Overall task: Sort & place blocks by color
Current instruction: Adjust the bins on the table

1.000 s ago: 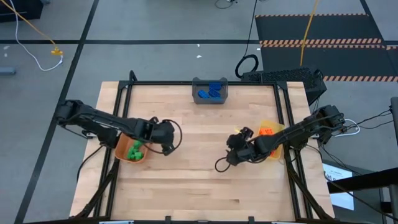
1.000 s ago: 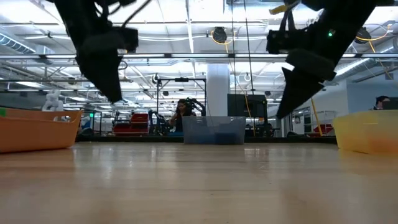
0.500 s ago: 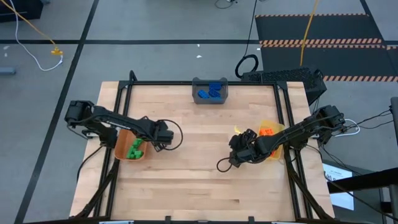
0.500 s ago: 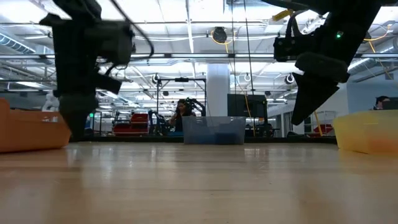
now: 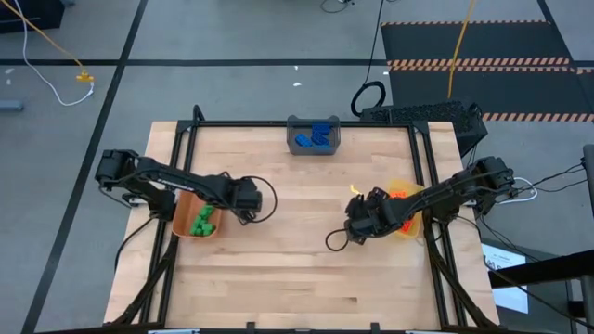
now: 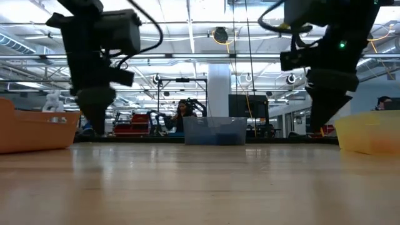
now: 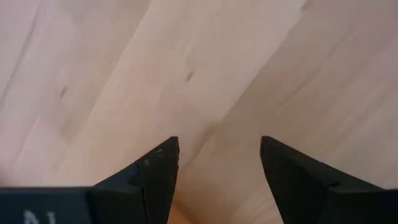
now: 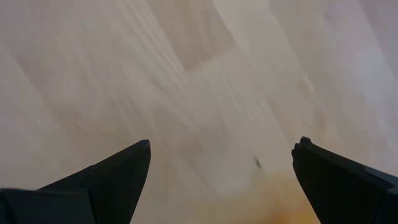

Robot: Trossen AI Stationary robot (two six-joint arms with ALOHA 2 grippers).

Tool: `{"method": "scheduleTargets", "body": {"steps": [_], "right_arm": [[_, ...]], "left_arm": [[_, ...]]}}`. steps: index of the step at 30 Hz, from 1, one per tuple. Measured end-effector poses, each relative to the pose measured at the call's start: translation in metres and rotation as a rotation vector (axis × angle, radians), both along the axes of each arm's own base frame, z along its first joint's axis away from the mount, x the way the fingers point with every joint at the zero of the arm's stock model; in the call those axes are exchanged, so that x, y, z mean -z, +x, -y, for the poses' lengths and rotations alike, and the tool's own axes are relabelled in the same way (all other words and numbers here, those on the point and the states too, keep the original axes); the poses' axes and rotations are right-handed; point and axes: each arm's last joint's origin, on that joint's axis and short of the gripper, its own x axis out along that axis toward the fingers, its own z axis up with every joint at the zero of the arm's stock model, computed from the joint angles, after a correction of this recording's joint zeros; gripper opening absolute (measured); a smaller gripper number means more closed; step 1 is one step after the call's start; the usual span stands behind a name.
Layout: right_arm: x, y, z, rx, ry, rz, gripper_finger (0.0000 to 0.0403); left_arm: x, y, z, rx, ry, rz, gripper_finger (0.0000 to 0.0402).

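Note:
The green blocks point(image 5: 201, 221) lie in the orange bin point(image 5: 183, 215) near the table's left edge. The blue blocks point(image 5: 317, 135) lie in the grey bin point(image 5: 314, 147) at the far edge, and the orange blocks point(image 5: 399, 196) in the yellow bin point(image 5: 409, 225) on the right. My left gripper point(image 5: 247, 198) hangs open over bare wood just right of the orange bin point(image 6: 37, 130). My right gripper point(image 5: 360, 221) is open above bare wood just left of the yellow bin point(image 6: 369, 131). Both wrist views show mostly wood between the fingers point(image 7: 158, 168) point(image 8: 124, 168).
The table's middle and near half show bare wood point(image 5: 297, 250). Black frame rails point(image 5: 186, 148) run along the left, right and far edges. Cables loop beside each gripper point(image 5: 264, 199). In the low view a person point(image 6: 182, 112) sits in the room beyond the grey bin point(image 6: 214, 131).
My left gripper has swung from a slant to pointing more steeply down beside the orange bin, its arm drawing back toward the left edge. My right gripper has moved right toward the yellow bin and tipped more upright.

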Motion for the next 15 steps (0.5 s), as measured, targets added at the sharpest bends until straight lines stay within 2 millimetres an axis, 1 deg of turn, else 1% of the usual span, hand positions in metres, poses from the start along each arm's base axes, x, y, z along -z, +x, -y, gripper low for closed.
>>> {"method": "scheduleTargets", "body": {"steps": [3, 8, 12, 15], "right_arm": [[0.001, -0.006, 0.005, 0.029, 0.025, -0.081, 0.0373], [0.0, -0.019, 0.011, 0.07, -0.009, -0.206, 0.0373], [-0.002, -0.028, 0.015, 0.13, -0.03, -0.294, 0.0373], [-0.003, -0.032, 0.013, 0.164, 0.017, -0.333, 0.0373]], "left_arm": [[-0.008, 0.011, 0.002, 0.035, 0.0, 0.067, 0.0225], [-0.016, 0.026, 0.006, 0.07, -0.001, 0.202, 0.0225], [-0.019, 0.031, 0.009, 0.086, -0.002, 0.253, 0.0225], [-0.02, 0.033, 0.012, 0.095, -0.005, 0.275, 0.0225]]}}
